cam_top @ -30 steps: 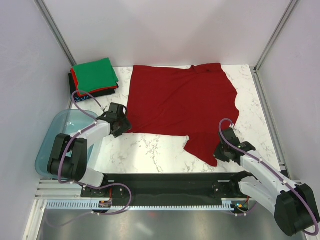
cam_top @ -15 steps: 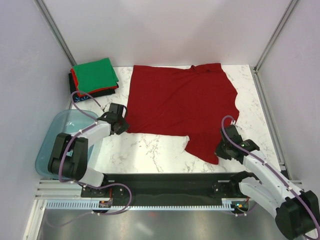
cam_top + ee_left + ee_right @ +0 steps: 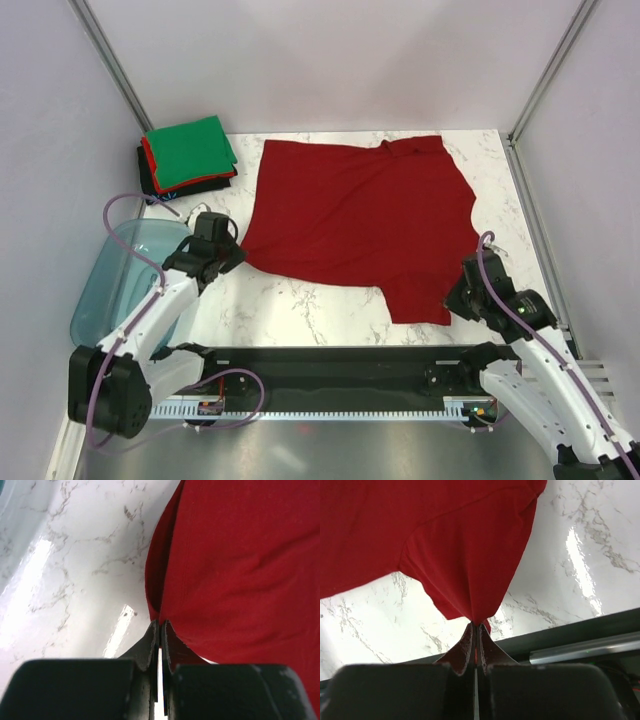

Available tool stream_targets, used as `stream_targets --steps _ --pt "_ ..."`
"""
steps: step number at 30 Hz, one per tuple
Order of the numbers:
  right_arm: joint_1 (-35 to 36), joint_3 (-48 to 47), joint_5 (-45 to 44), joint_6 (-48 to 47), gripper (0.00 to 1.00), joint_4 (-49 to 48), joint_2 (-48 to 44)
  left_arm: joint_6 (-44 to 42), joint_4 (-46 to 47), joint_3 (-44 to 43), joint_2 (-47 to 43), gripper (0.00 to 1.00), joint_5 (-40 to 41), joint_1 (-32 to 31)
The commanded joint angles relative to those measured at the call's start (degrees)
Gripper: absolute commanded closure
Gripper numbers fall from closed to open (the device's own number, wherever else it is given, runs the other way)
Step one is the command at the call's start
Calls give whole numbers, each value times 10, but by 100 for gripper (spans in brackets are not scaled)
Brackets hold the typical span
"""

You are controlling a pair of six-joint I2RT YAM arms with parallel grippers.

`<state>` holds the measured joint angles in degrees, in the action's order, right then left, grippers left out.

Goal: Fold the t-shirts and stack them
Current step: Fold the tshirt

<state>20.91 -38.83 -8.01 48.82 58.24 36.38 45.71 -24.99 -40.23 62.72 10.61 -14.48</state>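
The large dark red cloth t-shirt (image 3: 360,215) seems limp and light; the left gripper (image 3: 160,626) and the right gripper (image 3: 476,626) each clamp a corner at their fingertips.

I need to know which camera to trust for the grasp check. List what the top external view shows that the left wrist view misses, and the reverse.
Only the top external view: the folded stack with green on top at the far left corner, the right hand at the near right corner of the dark red shirt, and the shirt's whole outline. Only the left wrist view: the fingers of the left hand closed together on the shirt's edge, seen close up. Both: the dark red shirt, the marble table, and the left hand at the shirt's near left corner.
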Motion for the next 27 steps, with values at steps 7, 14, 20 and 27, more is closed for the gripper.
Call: stream_targets --steps 7,14,20,27 --pt "4 -116 -40 6 100 61 16 8 -75 6 -77 98 -11 2" --pt "3 -201 -96 -52 100 -22 155 -51 -86 -98 46 98 9 13" --pt "-28 -309 -111 -103 100 -69 277 -73 -88 -192 161 98 -14 30" --pt "-86 -398 -104 -163 100 -104 400 -109 -108 -309 293 98 -33 46"
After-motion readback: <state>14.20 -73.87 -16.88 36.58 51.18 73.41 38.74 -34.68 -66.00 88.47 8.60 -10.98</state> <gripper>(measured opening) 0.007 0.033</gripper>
